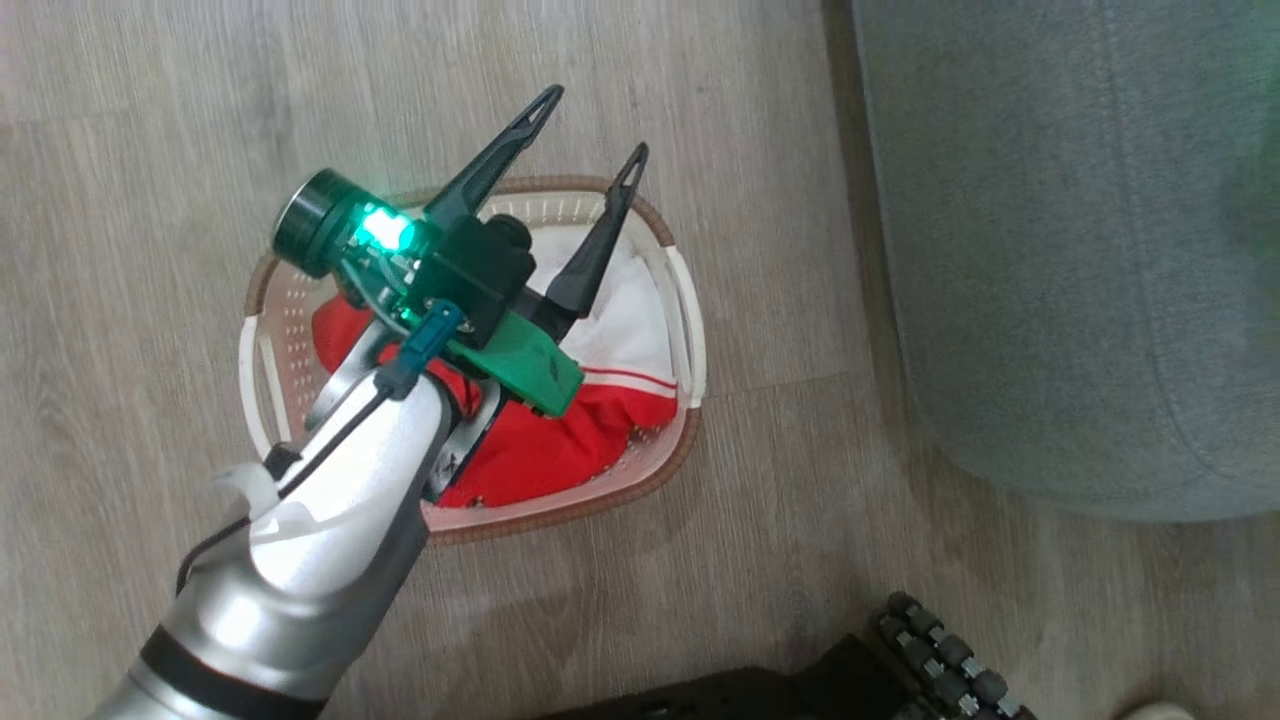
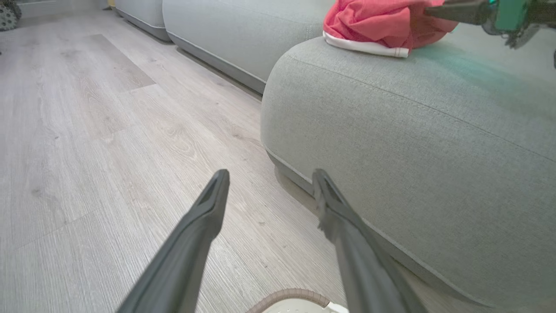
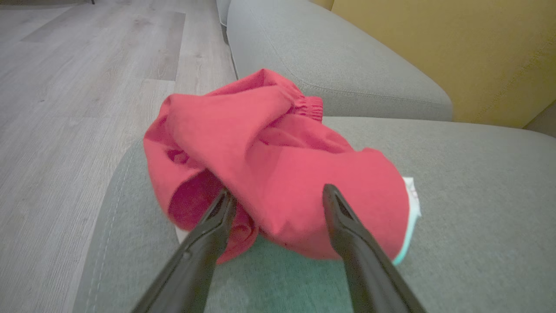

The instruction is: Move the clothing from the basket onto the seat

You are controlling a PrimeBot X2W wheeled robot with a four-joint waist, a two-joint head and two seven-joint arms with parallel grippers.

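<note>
Clothing (image 3: 278, 143) on seat (image 3: 478, 195), in basket (image 1: 600, 495) on wood floor (image 1: 150, 150); left pincer (image 1: 594, 124), right pincer (image 3: 279, 192) released.

The clothing (image 1: 560, 450) is red and white, the basket (image 1: 285, 330) cream with brown rim, the seat (image 1: 1080, 250) grey-green.

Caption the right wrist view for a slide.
Open right gripper poised at a crumpled red garment lying on the grey-green sofa cushion.
</note>
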